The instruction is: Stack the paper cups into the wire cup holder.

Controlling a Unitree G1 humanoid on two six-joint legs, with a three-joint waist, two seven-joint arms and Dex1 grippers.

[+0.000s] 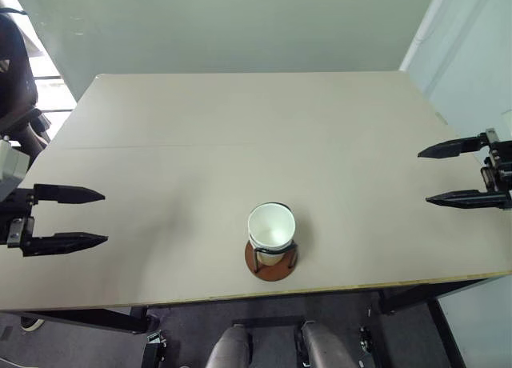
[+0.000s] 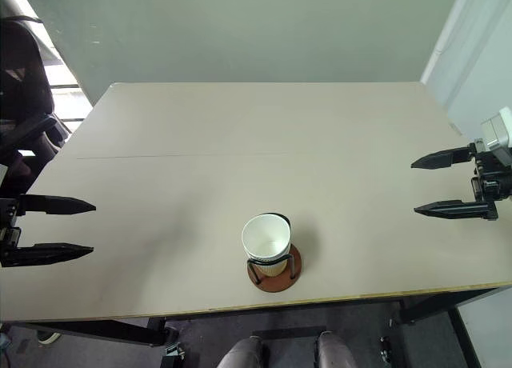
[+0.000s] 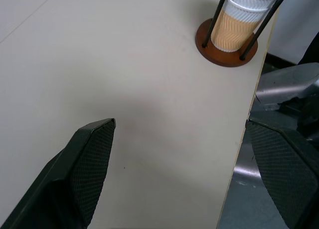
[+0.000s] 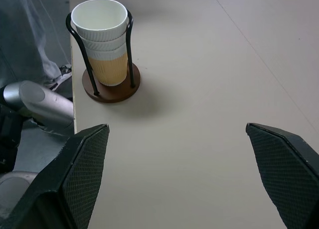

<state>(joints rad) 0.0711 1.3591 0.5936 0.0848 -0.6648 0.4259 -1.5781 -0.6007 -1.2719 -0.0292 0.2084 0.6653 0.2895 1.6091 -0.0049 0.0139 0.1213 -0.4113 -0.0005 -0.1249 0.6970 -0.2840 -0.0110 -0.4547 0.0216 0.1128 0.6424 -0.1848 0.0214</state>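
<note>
Left tool [image 1: 105, 218], right tool [image 1: 422, 176]: fingers wide apart, holding nothing, above table [image 1: 200, 144].

I count three paper cups [image 4: 102, 37], one inside the next. I see one wire cup holder [image 4: 110, 87] and one surface [image 1: 240, 144].

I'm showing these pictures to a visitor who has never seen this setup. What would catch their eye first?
First, the paper cups, nested into one stack inside the wire cup holder, standing alone near the table's front edge. Next, the two black end effectors: the left end effector and the right end effector hover wide open at opposite sides, both holding nothing.
</note>
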